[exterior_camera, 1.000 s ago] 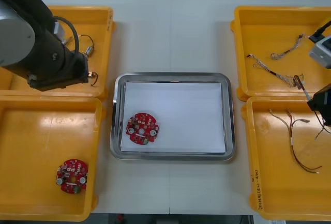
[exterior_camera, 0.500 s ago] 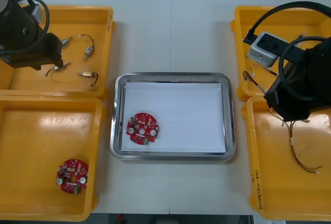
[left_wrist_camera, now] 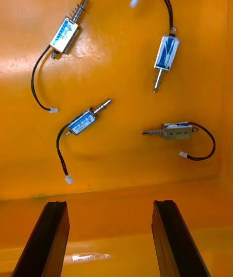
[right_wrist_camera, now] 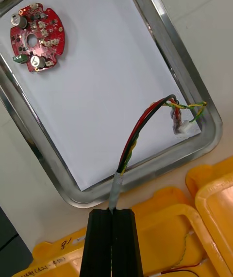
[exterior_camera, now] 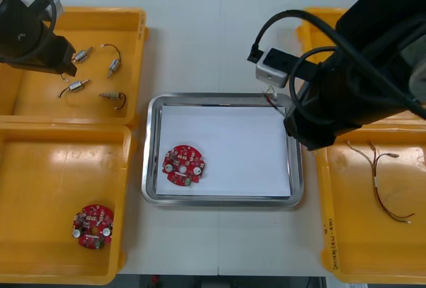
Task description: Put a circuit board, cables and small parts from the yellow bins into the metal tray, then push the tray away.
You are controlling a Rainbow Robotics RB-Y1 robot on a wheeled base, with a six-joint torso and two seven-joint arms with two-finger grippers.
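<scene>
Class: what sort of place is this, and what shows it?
Likely an electronics kitting bench: yellow bins sorting small metal parts and cables, a red circuit board in a metal tray, the right tool holding a cable over it, the left tool open above the parts.

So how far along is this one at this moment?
Done: one circuit board lies in the metal tray. In hand: the right gripper is shut on a red and yellow cable, its free end over the tray's corner. To do: the left gripper hangs open above four small metal parts in their yellow bin; the tray is not yet pushed away.
</scene>
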